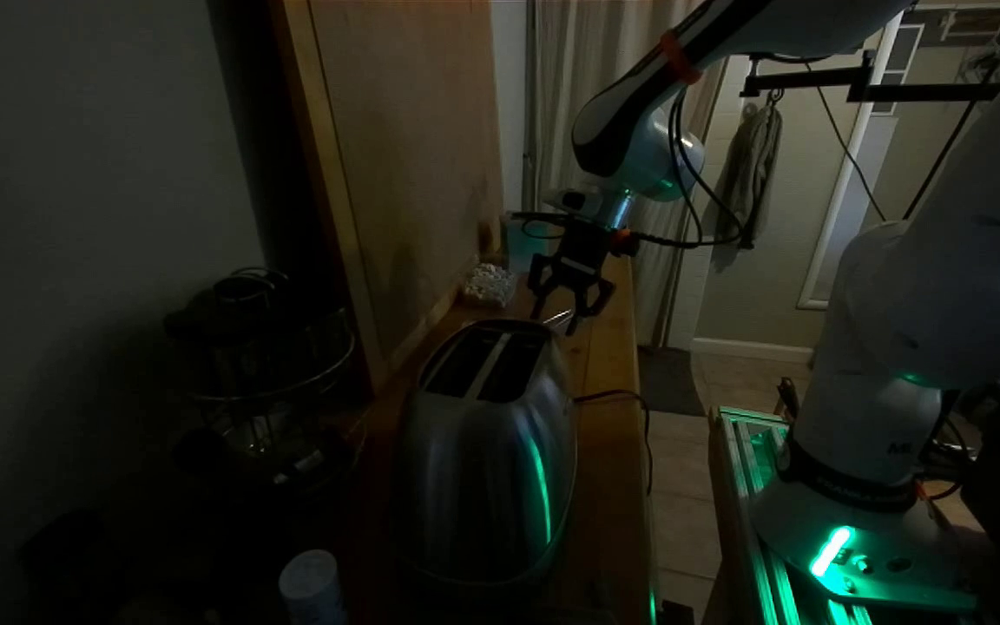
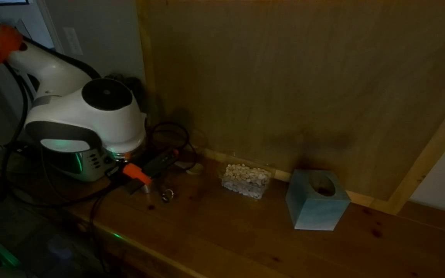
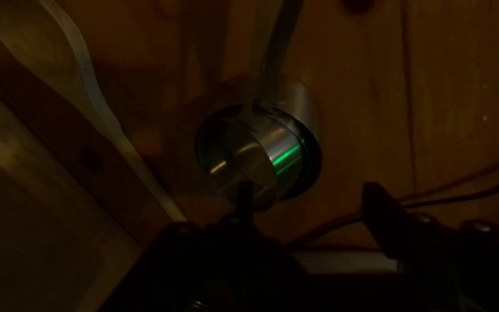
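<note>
Gripper (image 3: 306, 188) is over the tin (image 3: 303, 102), jaws spread well apart, not clamped on anything. Small metal cup (image 3: 282, 138) sits tilted inside the tin, its handle (image 3: 280, 52) rising past the tin's rim. In wrist view one finger (image 3: 244, 199) overlaps the cup's lip, too dark to tell if touching; second finger (image 3: 377, 212) is out beside the tin, over a cable (image 3: 332, 224). Tin stands on the counter (image 3: 461, 95). Wooden spoon (image 3: 98, 104) lies near the tin, between it and the board (image 3: 24, 242). Tub (image 2: 245, 179) of pale pebble-like bits is along the board, apart from the tin; tissue box (image 2: 315, 212) is on that same side, farther from the tin. Toaster (image 1: 491, 460) stands near the tin, opposite side from the tub, slots up. Arm (image 2: 68, 100) reaches over the tin in both exterior views. Lighting dim.
</note>
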Tool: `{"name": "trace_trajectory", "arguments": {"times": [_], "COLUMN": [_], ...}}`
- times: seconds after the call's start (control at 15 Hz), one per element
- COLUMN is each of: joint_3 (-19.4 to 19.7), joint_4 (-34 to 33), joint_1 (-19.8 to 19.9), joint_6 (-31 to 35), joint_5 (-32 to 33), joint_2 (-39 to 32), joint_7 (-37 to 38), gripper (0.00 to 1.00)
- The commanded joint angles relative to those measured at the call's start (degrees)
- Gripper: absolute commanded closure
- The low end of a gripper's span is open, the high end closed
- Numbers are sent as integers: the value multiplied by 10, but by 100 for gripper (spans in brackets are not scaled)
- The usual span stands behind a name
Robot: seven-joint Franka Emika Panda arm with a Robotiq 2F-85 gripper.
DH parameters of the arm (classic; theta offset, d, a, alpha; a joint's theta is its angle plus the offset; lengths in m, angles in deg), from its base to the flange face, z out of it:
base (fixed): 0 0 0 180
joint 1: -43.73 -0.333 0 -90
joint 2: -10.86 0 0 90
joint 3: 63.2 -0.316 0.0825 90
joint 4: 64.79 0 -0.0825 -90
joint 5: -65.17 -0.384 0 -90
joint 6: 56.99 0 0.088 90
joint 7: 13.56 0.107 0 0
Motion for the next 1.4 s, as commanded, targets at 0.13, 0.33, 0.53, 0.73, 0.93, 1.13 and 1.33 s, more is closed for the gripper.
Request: {"name": "trace_trajectory", "arguments": {"times": [0.13,0.33,0.53,0.73,0.93,1.13,1.33], "joint_3": [0,-2,-3,-4,-5,-5,-3], "joint_4": [0,-2,-2,-2,-1,0,1], "joint_1": [-9,-13,-18,-21,-24,-26,-30], "joint_6": [2,6,10,17,24,26,27], "joint_5": [1,-1,-4,-6,-8,-8,-15], "joint_2": [2,-3,-5,-6,-5,-5,-2], "joint_7": [6,10,15,22,27,31,33], "gripper": [40,56,77,98,100,100,100]}}
